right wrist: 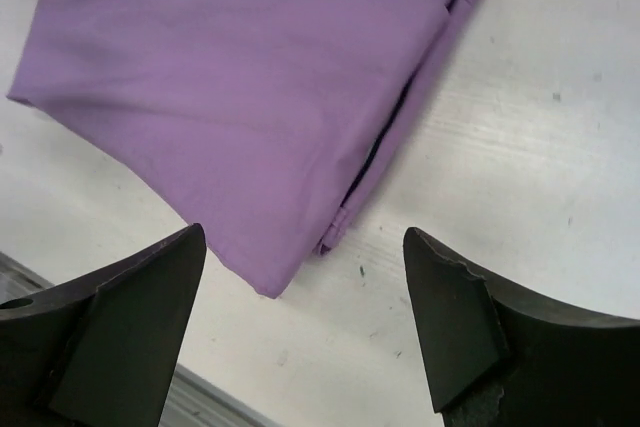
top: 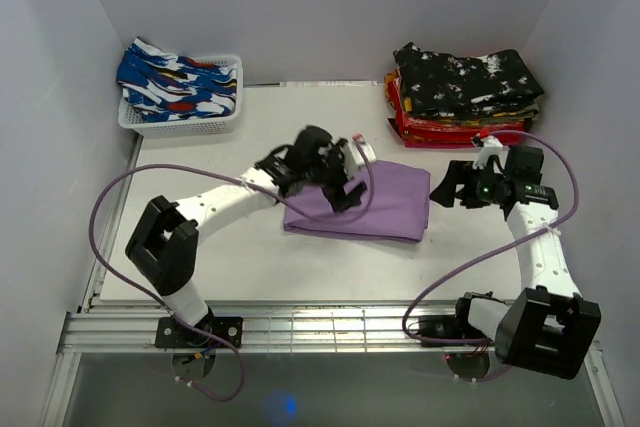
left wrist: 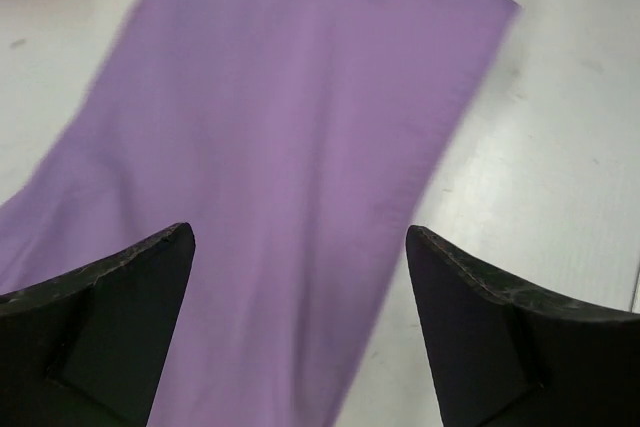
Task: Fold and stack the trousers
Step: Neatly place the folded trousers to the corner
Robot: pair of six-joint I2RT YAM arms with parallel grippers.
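Folded purple trousers (top: 375,202) lie flat in the middle of the table, also seen in the left wrist view (left wrist: 260,147) and the right wrist view (right wrist: 230,97). My left gripper (top: 345,182) hovers over their left part, jaws wide open, nothing between them (left wrist: 300,247). My right gripper (top: 455,187) stands open just off the trousers' right edge, above bare table (right wrist: 305,247). A stack of folded trousers (top: 465,97), black patterned on top of red ones, sits at the back right.
A white basket (top: 180,122) holding blue patterned trousers (top: 175,82) stands at the back left. White walls close the table on three sides. Purple cables loop beside both arms. A metal rail (top: 330,327) runs along the near edge.
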